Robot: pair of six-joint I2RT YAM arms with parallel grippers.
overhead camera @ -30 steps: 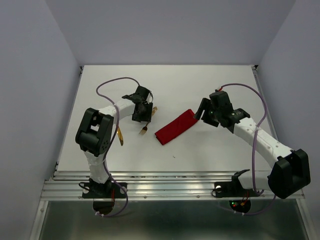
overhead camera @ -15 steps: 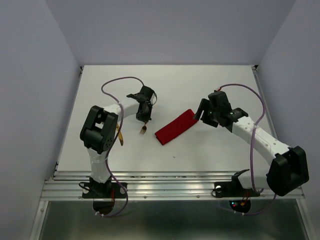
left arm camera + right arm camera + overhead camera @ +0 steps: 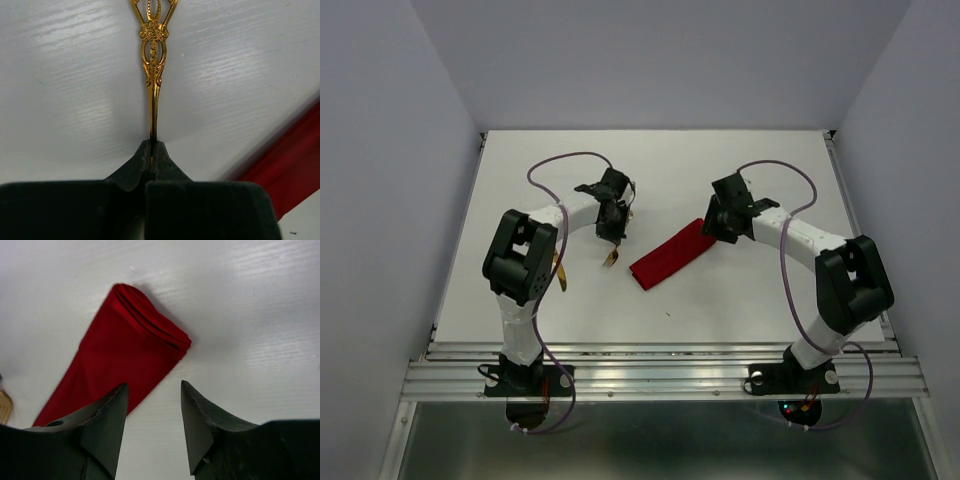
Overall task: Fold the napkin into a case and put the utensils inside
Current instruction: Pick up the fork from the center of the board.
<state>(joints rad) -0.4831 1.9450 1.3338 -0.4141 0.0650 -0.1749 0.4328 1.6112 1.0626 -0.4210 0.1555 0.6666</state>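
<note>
The napkin, folded into a narrow red case (image 3: pixel 669 254), lies slantwise at the table's middle. In the right wrist view the case (image 3: pixel 125 352) shows its layered end just ahead of my right gripper (image 3: pixel 153 386), which is open and holds nothing. Seen from above, my right gripper (image 3: pixel 713 228) is at the case's upper right end. My left gripper (image 3: pixel 151 146) is shut on the fork's ornate gold handle (image 3: pixel 153 70). From above, the fork's tines (image 3: pixel 610 258) stick out below my left gripper (image 3: pixel 611 233). The gold knife (image 3: pixel 560 271) lies beside the left arm's elbow, partly hidden.
Both arms' purple cables (image 3: pixel 560 160) loop over the white table (image 3: pixel 660 170). A metal rail (image 3: pixel 660 365) runs along the near edge. Grey walls close in the table on three sides.
My left gripper has shut on the fork's handle. The right arm has swung in to the case's upper right end, its jaws somewhat narrower.
</note>
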